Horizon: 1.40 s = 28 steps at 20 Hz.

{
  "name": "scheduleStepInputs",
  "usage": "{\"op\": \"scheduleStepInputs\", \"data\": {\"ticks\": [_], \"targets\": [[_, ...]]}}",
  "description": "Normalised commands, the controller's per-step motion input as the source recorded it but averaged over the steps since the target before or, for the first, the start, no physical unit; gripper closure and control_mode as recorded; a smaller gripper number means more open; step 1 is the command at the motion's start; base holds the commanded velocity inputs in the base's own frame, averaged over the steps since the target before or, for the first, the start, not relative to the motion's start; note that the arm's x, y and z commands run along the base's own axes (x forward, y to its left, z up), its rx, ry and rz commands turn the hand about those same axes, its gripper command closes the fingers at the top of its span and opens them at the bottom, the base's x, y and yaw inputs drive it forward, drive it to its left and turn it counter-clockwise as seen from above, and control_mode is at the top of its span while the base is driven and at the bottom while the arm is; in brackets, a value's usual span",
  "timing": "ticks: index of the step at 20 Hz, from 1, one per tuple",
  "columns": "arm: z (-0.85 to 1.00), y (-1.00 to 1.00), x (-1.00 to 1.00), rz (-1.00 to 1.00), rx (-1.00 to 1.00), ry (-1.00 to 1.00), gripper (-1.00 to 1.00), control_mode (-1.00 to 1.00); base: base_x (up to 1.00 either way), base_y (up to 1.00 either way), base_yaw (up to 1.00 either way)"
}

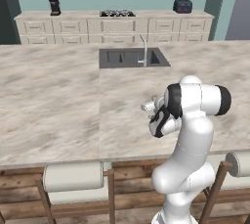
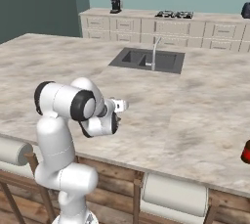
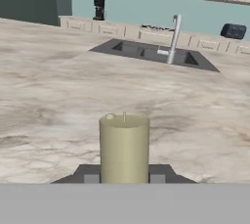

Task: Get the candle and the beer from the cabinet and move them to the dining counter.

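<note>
The claw (image 3: 124, 179) is gripping the smooth beige cylindrical candle (image 3: 124, 147) above the marbled stone surface (image 1: 53, 100), short of the dark inset sink (image 3: 151, 53); a red object (image 2: 246, 152), possibly the beer, is sitting right of it.

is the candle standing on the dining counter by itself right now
No, the candle is clamped between the gripper fingers above the dining counter, as the hand view shows.
</note>
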Motion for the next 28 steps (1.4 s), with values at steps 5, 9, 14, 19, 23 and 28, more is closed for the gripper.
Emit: {"op": "scheduleStepInputs", "data": {"ticks": [5, 9, 14, 19, 23, 28], "targets": [[-0.03, 0.00, 0.00, 0.00, 0.00, 0.00, 1.00, -1.00, 0.00, 0.00, 0.00], [0.00, 0.00, 0.00, 0.00, 0.00, 0.00, 1.00, -1.00, 0.00, 0.00, 0.00], [0.00, 0.00, 0.00, 0.00, 0.00, 0.00, -1.00, -1.00, 0.00, 0.00, 0.00], [0.00, 0.00, 0.01, 0.00, 0.00, 0.00, -1.00, -1.00, 0.00, 0.00, 0.00], [0.10, 0.00, 0.00, -0.02, 0.00, 0.00, -1.00, -1.00, 0.00, 0.00, 0.00], [0.45, 0.00, 0.00, -0.08, 0.00, 0.00, -1.00, -1.00, 0.00, 0.00, 0.00]]}}
